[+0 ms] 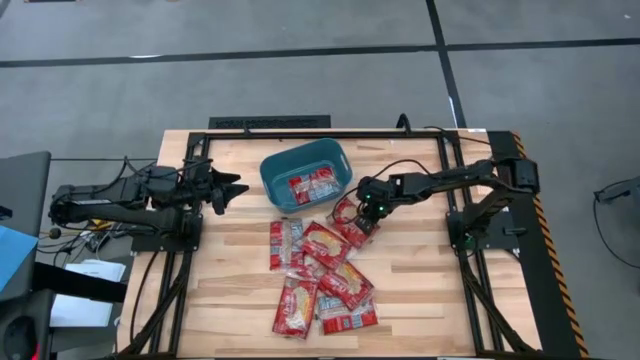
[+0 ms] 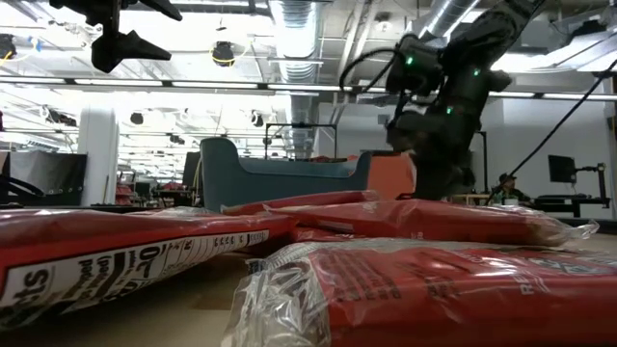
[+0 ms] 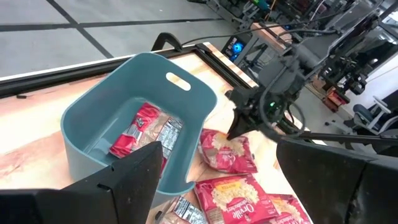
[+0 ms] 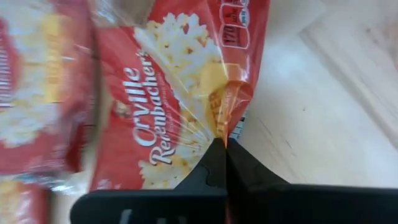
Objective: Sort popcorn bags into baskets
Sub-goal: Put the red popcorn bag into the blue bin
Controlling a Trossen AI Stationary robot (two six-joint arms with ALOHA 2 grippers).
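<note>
A teal basket stands at the table's far middle with one red popcorn bag lying flat in it. Several more red bags lie overlapping on the table in front of it. My right gripper is shut on the bag nearest the basket, at that bag's right side. My left gripper is open and empty, raised above the table just left of the basket; in the low view it shows high up. My right gripper pinches the bag's clear-wrapped edge on its right side between the two shut fingertips. The fingers come from above, slanting in from the table's right. The foil is drawn up into a pucker at the tips. The rest of the bag lies on the table.
The pile of bags fills the table's middle and near part. Bare wood lies to the left and right of it. Black rails run along both sides of the table.
</note>
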